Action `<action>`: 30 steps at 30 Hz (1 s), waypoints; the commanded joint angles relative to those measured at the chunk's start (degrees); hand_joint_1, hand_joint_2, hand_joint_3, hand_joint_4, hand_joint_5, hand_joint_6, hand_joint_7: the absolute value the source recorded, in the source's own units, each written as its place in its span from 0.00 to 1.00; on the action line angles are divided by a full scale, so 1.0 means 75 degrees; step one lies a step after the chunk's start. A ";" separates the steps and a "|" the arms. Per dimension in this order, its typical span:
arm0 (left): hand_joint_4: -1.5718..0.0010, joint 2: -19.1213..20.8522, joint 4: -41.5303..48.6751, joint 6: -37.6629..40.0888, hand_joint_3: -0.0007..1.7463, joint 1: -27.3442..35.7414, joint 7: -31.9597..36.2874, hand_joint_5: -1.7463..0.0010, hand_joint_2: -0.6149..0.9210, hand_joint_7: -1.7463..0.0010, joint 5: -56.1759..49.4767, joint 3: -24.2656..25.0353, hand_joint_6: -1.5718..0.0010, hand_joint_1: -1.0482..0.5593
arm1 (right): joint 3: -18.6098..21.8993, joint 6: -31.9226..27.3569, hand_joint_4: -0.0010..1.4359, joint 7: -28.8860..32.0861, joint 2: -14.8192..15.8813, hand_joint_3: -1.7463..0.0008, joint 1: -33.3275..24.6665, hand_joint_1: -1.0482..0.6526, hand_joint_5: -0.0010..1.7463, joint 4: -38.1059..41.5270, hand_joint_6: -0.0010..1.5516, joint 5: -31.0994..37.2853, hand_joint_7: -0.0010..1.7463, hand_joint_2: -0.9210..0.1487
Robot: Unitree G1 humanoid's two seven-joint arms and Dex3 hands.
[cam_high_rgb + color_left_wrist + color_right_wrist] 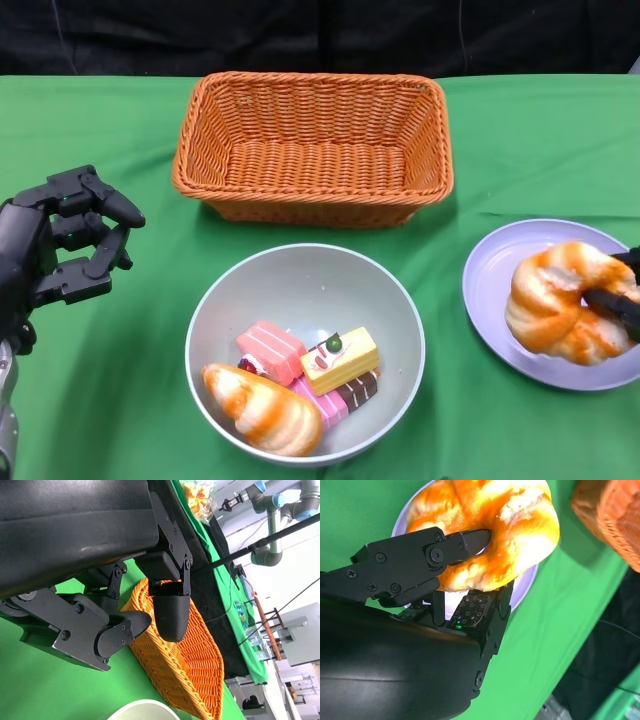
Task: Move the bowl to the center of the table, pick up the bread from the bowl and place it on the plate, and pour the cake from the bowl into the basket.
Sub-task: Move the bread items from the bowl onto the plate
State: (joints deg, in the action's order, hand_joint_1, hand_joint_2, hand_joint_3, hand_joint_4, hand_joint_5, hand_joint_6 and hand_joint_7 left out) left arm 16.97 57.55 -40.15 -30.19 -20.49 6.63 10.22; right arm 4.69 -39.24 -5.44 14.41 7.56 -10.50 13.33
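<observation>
We put this at step two, bread to plate. Our right hand [455, 575] grips the ring-shaped glazed orange-and-white bread [565, 300], one of the fingers [470, 539] hooked into its hole. The bread is over the round lilac plate [490, 290] at the right of the green cloth surface [120, 400]; we can't tell for sure if it is resting on it or just above.

Next move, as we judge it: let go of the ring and draw the right hand away. A second, elongated glazed bread [262, 410] lies in the grey round bowl [300, 275], touching the small cake pieces, pink [270, 350], yellow-topped [340, 360] and dark brown [358, 390]. That bread looks due for the plate too, before pouring cake into the woven orange rectangular basket [312, 148] just behind the bowl.

Our left hand [60, 250] hovers at the left, fingers nearly closed, holding nothing.

No brands, labels or readable writing seen.
</observation>
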 commanded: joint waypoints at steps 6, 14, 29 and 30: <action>0.52 0.0193 0.0055 -0.0030 0.55 -0.0096 0.0040 0.09 0.80 0.25 -0.0038 0.0058 0.52 0.62 | -0.0762 -0.0029 0.57 -0.0017 0.0539 0.94 0.0405 0.45 0.53 0.0676 0.64 0.0612 0.08 0.00; 0.52 0.0180 0.0007 -0.0014 0.56 -0.0082 -0.0024 0.09 0.80 0.25 0.0000 0.0061 0.52 0.61 | -0.1735 0.0074 0.44 -0.0039 0.1069 0.96 0.0267 0.40 0.18 0.0561 0.38 0.1651 0.00 0.00; 0.53 0.0181 -0.0001 0.0005 0.56 -0.0069 0.0009 0.09 0.80 0.25 -0.0038 0.0035 0.52 0.63 | -0.2093 0.0435 0.08 0.0490 0.0887 0.96 -0.0222 0.38 0.00 0.0224 0.08 0.2583 0.00 0.00; 0.53 0.0179 -0.0003 0.0003 0.56 -0.0068 0.0007 0.09 0.80 0.25 -0.0036 0.0035 0.52 0.63 | -0.2100 0.0447 0.07 0.0518 0.0874 0.96 -0.0237 0.38 0.00 0.0219 0.07 0.2632 0.00 0.00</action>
State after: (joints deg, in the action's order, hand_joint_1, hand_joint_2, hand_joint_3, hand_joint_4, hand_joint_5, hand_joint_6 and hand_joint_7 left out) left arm 17.15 57.57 -40.15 -30.26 -20.50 6.60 10.17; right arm -11.33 -36.31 -2.54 20.87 6.44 -8.30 32.25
